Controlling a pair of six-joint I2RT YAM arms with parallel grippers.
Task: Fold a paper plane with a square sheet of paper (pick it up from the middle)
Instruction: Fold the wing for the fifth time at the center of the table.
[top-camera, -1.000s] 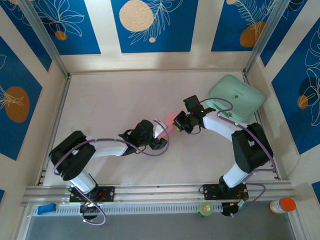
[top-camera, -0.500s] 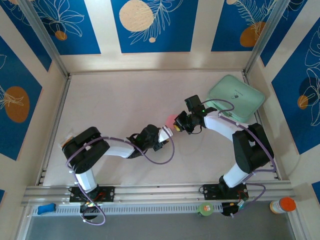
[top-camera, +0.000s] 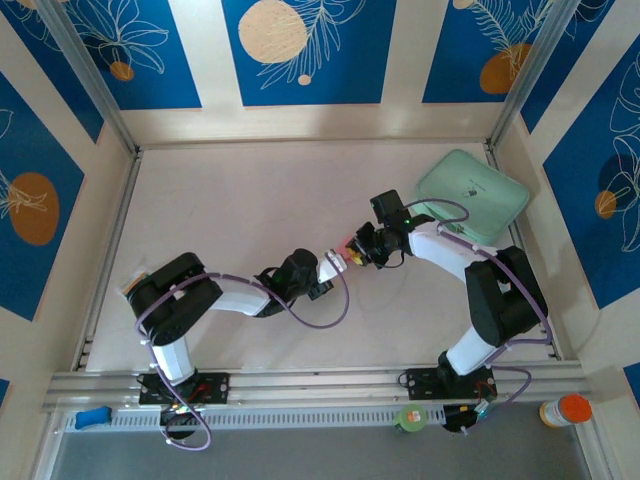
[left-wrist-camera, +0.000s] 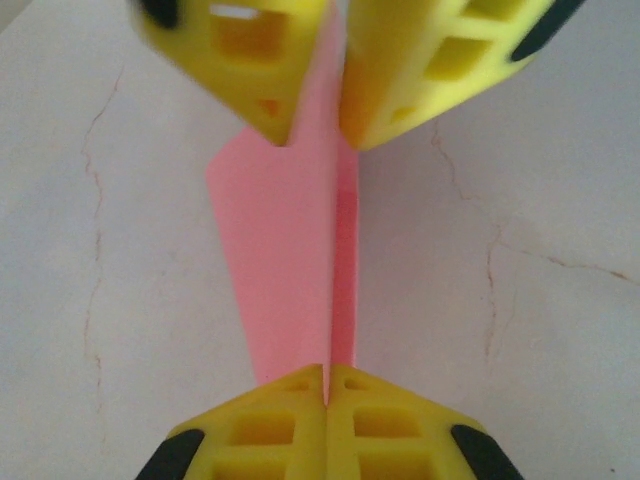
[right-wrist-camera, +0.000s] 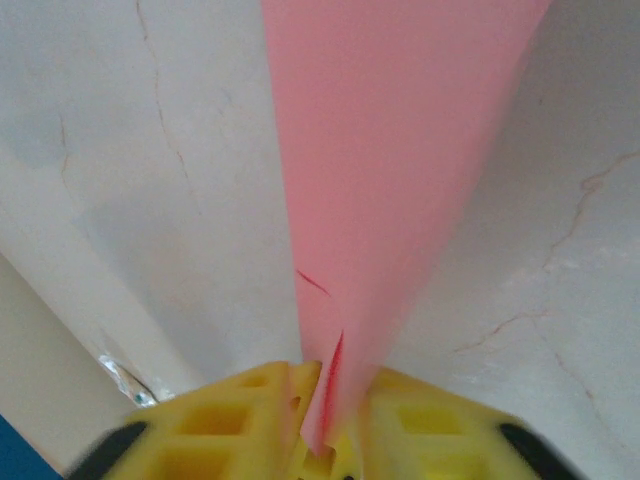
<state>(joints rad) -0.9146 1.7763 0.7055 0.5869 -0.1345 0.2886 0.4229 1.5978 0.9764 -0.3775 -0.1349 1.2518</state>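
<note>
Where table (left-wrist-camera: 520, 300) shows cracks | left claw (left-wrist-camera: 326, 385) pinches paper plane (left-wrist-camera: 285, 260) | right claw (left-wrist-camera: 315, 138) seemingly ajar

The paper plane (right-wrist-camera: 390, 170) runs off the top edge of the right wrist view, its far end unseen.

The surface (top-camera: 240, 200) is a pale beige, matte sheet, roughly square, framed along its edges by metal rails (top-camera: 115, 240). Seen close, it carries thin brownish hairline cracks (left-wrist-camera: 95, 250). A mint-green rounded-square pad (top-camera: 478, 190) lies flat on it in the far right corner, turned slightly askew to the edges.
</note>
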